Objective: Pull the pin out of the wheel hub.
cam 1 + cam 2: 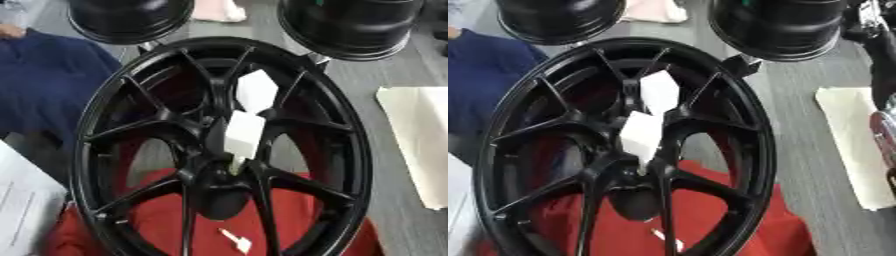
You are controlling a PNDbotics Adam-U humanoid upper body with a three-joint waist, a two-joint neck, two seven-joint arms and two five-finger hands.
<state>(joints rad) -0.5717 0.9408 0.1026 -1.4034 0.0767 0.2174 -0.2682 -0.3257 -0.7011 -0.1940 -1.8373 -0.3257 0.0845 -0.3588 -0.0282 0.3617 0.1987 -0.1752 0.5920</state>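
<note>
The right arm (883, 65) shows only as a dark and silver limb at the right edge of the right eye view; its hand is out of sight, so I cannot tell its state. In the left eye view the black wheel hub (219, 150) stands over red cloth (166, 220); white block-headed pins stand at its centre; a small white pin lies on the cloth.

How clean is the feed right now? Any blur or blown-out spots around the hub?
Left eye view: the whole frame is soft; the black wheel loses spoke detail in the dark centre, and the white pins wash out with no readable marks. Right eye view: same softness; the white cloth at right is bright, and the arm at the edge is smeared.
</note>
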